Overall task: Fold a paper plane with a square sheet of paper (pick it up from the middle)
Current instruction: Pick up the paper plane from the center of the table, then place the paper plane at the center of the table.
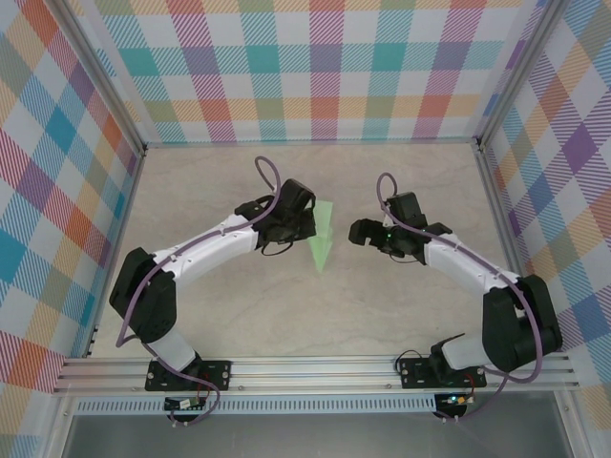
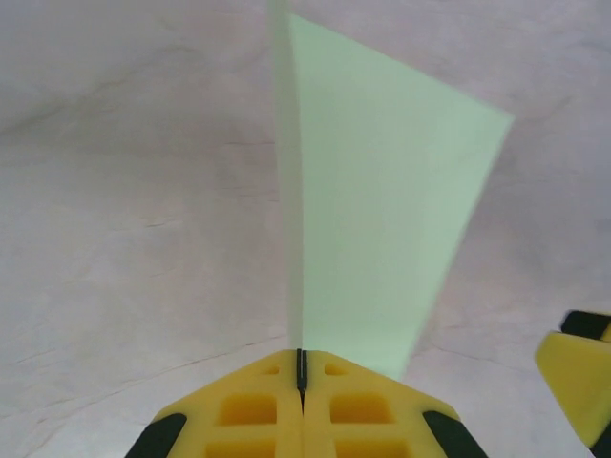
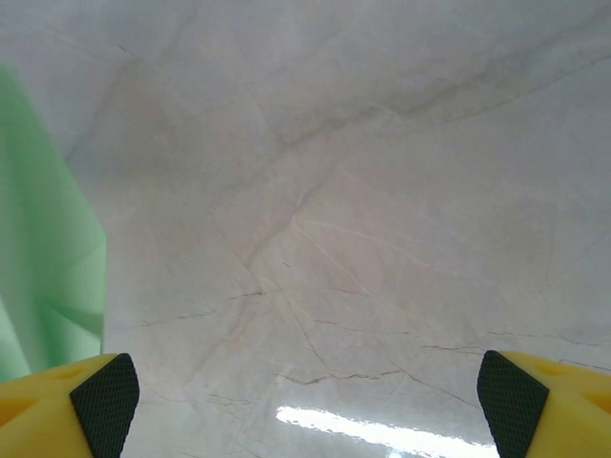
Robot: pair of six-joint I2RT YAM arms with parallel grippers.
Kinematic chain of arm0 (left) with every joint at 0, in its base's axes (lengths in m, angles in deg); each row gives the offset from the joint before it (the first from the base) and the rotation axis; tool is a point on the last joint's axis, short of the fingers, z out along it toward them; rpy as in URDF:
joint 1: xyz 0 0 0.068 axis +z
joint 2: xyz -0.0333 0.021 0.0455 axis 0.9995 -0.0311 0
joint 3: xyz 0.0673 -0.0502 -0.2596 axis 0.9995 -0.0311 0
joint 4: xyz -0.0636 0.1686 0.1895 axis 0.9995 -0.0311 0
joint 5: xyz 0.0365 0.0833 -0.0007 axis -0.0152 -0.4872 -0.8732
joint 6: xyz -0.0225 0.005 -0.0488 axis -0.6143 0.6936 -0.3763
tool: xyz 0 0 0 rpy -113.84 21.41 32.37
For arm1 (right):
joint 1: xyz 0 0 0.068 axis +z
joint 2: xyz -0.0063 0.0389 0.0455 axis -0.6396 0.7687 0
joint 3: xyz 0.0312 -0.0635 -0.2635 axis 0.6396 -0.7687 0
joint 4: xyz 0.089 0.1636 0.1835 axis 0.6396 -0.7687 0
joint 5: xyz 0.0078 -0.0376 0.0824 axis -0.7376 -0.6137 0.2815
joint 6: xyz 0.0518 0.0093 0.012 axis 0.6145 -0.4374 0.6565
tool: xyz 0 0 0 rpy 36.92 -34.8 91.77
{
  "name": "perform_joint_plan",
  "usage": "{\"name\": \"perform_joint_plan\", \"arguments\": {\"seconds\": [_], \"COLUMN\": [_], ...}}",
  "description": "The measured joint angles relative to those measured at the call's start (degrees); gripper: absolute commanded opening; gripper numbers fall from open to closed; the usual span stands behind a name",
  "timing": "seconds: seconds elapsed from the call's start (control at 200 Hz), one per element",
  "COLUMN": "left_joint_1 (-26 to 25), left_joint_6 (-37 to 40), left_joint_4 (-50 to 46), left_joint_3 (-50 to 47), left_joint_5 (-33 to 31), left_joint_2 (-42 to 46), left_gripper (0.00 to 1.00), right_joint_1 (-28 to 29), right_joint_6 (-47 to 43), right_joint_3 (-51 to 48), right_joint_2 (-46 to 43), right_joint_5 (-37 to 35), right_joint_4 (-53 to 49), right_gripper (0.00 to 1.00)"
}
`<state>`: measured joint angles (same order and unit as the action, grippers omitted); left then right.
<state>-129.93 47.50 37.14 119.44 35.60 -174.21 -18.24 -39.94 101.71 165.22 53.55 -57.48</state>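
Observation:
The square sheet of paper is folded into a slim pale green paper plane, with its pointed nose toward the near edge. My left gripper is shut on its left edge at mid-length. In the left wrist view the paper plane rises on edge out of the closed yellow jaws of the left gripper, one wing spreading to the right. My right gripper hovers just right of the plane, open, nothing between its fingers. In the right wrist view the paper plane fills the left border, beside the open right gripper.
The pale marble-patterned table is closed in by checkered walls at the back and both sides. An aluminium rail with both arm bases runs along the near edge. A yellow finger of the right gripper shows in the left wrist view.

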Motion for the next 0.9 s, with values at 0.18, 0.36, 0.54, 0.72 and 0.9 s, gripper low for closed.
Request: {"name": "perform_joint_plan", "arguments": {"seconds": [0.18, 0.36, 0.54, 0.72, 0.9], "left_joint_1": [0.90, 0.98, 1.16, 2.08, 3.04], "left_joint_6": [2.32, 1.99, 0.26, -0.98, -1.90], "left_joint_4": [9.31, 17.38, 22.91, 26.60, 29.51], "left_joint_3": [-2.36, -2.62, -5.62, -9.64, -13.99], "left_joint_5": [10.10, 16.94, 20.57, 21.84, 22.10], "left_joint_2": [-2.82, -10.05, -13.73, -13.84, -13.84], "left_gripper": [0.00, 0.00, 0.00, 0.00, 0.00], "right_joint_1": [-0.17, -0.17, -0.15, 0.55, 2.69], "right_joint_6": [1.70, 2.84, 3.89, 3.54, 2.12], "right_joint_3": [-0.68, -2.03, -2.86, -2.75, -0.63], "right_joint_2": [-3.02, -4.09, -3.10, 2.27, 8.55], "right_joint_5": [1.18, 3.41, 8.31, 11.91, 13.51], "right_joint_4": [-0.02, 0.00, 0.83, 1.68, 1.33], "right_gripper": [0.89, 0.71, 0.59, 0.51, 0.51]}}
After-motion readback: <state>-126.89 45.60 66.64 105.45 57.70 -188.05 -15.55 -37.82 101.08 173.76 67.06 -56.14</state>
